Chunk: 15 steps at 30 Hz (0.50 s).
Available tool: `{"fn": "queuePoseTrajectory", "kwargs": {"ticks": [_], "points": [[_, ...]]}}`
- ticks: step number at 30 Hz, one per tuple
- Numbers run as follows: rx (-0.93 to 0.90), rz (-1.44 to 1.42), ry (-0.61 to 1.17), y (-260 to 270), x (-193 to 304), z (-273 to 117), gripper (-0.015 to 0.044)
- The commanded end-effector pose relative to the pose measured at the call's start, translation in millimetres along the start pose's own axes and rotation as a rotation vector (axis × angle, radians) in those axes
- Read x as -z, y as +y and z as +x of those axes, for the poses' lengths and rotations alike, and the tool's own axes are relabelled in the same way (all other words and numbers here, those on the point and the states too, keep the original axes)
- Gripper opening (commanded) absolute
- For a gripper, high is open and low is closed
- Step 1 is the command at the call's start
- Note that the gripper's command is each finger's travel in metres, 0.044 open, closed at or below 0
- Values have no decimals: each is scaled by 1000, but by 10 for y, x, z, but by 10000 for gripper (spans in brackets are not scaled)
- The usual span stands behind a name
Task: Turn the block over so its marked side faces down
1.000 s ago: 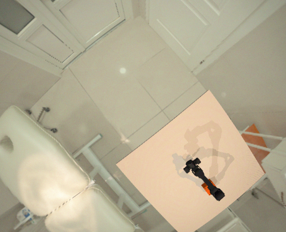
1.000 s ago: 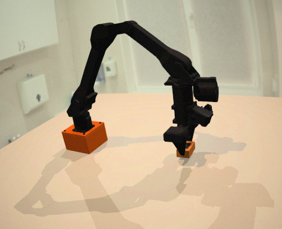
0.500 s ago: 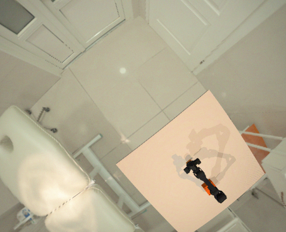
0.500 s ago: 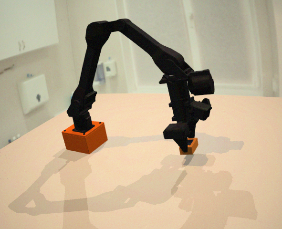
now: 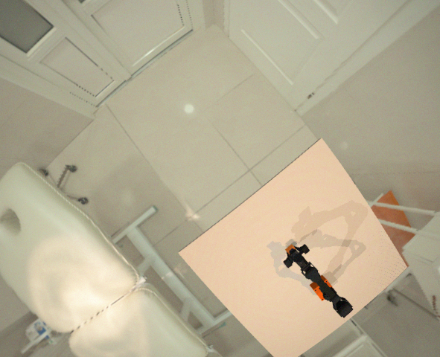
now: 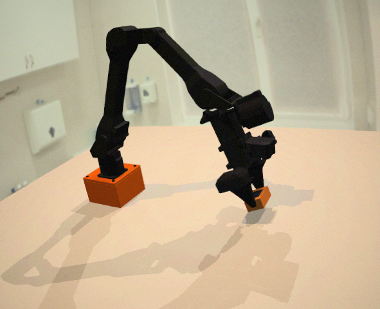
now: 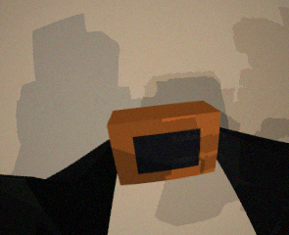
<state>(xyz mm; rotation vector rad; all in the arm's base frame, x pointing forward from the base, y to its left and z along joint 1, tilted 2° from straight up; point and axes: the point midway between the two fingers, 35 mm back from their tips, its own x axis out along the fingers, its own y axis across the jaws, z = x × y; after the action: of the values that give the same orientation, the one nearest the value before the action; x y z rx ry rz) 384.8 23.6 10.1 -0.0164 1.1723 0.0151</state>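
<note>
Facing up, tilted: blk [image 5: 290, 248] [image 6: 264, 198] [image 7: 166, 149] w/ dark mark | long axis: across claw [image 5: 295, 255] [image 6: 256, 195] [image 7: 164, 140] | clamped on blk

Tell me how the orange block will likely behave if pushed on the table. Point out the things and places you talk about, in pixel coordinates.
The block [image 5: 290, 248] [image 6: 265, 198] [image 7: 126, 168] looks rigid, its edges crisp between the pincer's fingers. Its flat faces suggest sliding rather than rolling. Its boxy shape probably resists tipping when flat.

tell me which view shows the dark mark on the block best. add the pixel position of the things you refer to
The wrist view: the dark mark [image 6: 257, 192] [image 7: 167, 151] faces that camera almost whole on the orange block [image 5: 290, 249] [image 6: 263, 198] [image 7: 164, 118]. The exterior view shows only part, behind a finger; the top view shows some orange but no mark.
</note>
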Motion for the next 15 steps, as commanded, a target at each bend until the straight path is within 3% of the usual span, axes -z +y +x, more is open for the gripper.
{"fn": "queuePoseTrajectory", "kwargs": {"ticks": [1, 15], "points": [[4, 4, -77, -7, -3, -20, 0], [5, 6, -256, -15, 57, -91, 0]]}}
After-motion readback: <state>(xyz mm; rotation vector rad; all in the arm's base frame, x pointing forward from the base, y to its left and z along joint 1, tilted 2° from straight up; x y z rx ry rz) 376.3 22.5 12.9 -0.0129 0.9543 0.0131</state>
